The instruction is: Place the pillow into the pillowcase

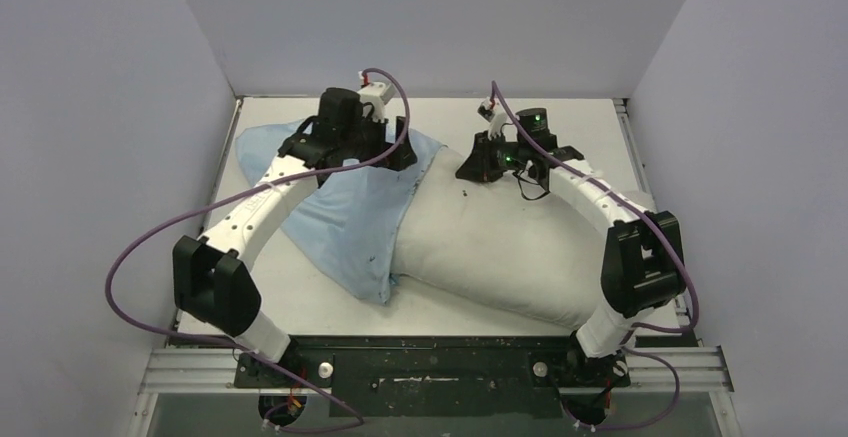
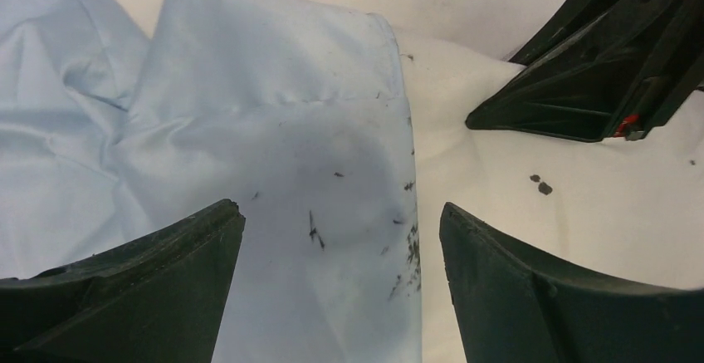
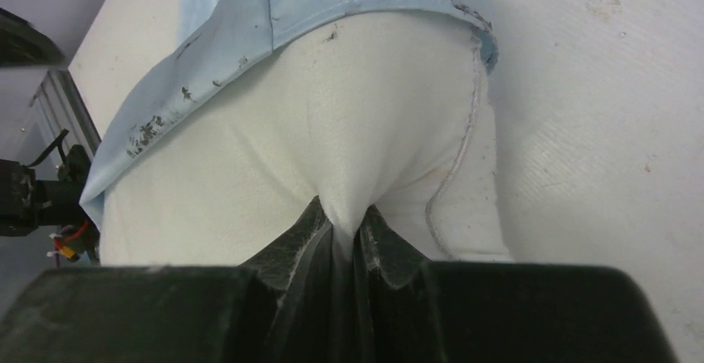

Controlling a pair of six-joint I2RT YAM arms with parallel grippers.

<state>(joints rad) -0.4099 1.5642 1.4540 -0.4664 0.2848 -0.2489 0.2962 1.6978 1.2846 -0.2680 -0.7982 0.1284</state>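
The off-white pillow (image 1: 500, 247) lies across the middle and right of the table. Its far left part is tucked under the light-blue pillowcase (image 1: 340, 217), which is spread to the left. My right gripper (image 1: 468, 170) is at the pillow's far end, shut on a pinched fold of the pillow (image 3: 332, 130) fabric between its fingertips (image 3: 382, 242). My left gripper (image 2: 340, 213) hovers open over the pillowcase (image 2: 274, 130), astride its hemmed edge where it meets the pillow (image 2: 498, 188). The right gripper (image 2: 598, 72) shows just beyond, at the upper right of the left wrist view.
Grey walls close in the white table (image 1: 310, 302) on the left, back and right. A metal rail (image 1: 430, 367) with the arm bases runs along the near edge. Purple cables (image 1: 130, 257) loop off both arms. Dark specks dot the pillowcase hem (image 3: 149, 130).
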